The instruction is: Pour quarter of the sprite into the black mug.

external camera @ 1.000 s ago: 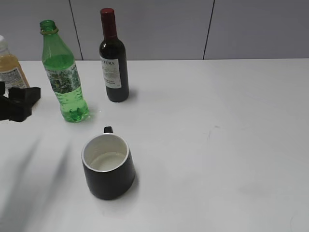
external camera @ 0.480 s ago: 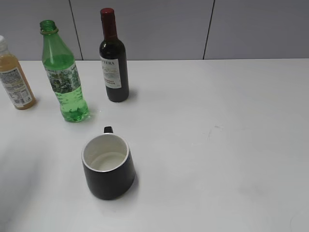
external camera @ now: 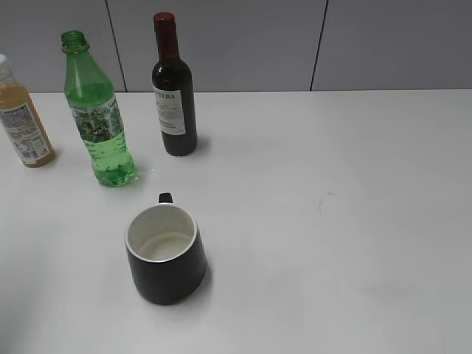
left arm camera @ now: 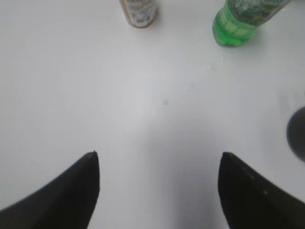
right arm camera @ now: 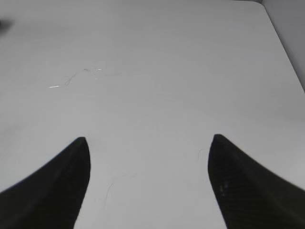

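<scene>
The sprite (external camera: 96, 118), a tall green uncapped bottle, stands upright at the back left of the white table; its base shows in the left wrist view as the sprite (left arm camera: 234, 29). The black mug (external camera: 165, 254) with a white inside sits in front of it, handle pointing away; its dark edge, the black mug (left arm camera: 298, 133), shows at the right border of the left wrist view. My left gripper (left arm camera: 158, 157) hangs open over bare table, well short of the bottle. My right gripper (right arm camera: 150, 140) is open over bare table too. Neither arm shows in the exterior view.
A dark wine bottle (external camera: 173, 96) stands right of the sprite. An orange juice bottle (external camera: 23, 122) stands at the far left, also seen as the juice bottle (left arm camera: 138, 10). The table's right edge (right arm camera: 286, 52) shows in the right wrist view.
The left gripper, which stood at the left edge of the exterior view beside the sprite a second ago, has drawn back out of that view. The bottles and mug have not moved.
</scene>
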You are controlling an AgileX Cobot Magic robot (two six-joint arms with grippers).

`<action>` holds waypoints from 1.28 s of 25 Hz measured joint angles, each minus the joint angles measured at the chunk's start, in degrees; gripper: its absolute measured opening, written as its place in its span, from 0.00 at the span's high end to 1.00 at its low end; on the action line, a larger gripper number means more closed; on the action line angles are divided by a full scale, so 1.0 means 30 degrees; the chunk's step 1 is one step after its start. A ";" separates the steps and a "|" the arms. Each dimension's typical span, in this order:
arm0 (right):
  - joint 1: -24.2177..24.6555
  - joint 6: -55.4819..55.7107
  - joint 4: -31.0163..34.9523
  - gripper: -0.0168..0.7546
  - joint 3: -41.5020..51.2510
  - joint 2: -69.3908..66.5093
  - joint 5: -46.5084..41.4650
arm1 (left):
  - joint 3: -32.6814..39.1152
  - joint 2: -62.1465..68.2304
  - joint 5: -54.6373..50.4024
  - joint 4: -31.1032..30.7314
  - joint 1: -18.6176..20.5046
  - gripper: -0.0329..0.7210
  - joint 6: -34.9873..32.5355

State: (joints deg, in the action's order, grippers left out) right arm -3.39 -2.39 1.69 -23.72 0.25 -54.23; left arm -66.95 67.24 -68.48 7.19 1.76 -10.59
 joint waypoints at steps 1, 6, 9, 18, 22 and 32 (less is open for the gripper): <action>0.0000 0.0000 0.0000 0.22 0.0000 0.0000 0.0000 | 0.0221 -0.0497 -0.0052 -0.0227 0.0000 0.18 0.0000; 0.0000 0.0000 0.0000 0.22 0.0000 0.0000 0.0000 | 0.2879 -0.4222 -0.0335 -0.0934 0.0000 0.18 0.0049; 0.0000 0.0000 0.0000 0.22 0.0000 0.0000 0.0000 | 0.4672 -0.6696 -0.0386 -0.1293 0.0000 0.18 0.0241; 0.0000 0.0000 0.0000 0.22 0.0000 0.0000 0.0000 | 0.9681 -1.3544 0.0687 -0.1522 0.0000 0.18 0.0849; 0.0000 0.0000 0.0000 0.22 0.0000 0.0000 0.0000 | 1.0591 -1.6357 0.0723 -0.1513 0.0000 0.18 0.1245; 0.0000 0.0000 0.0000 0.22 0.0020 0.0000 0.0000 | 1.1898 -2.2339 0.0577 -0.1496 0.0000 0.19 0.2507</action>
State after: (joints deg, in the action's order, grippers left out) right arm -3.39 -2.39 1.69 -23.66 0.25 -54.23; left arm -31.26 0.22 -66.75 2.71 1.76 -3.07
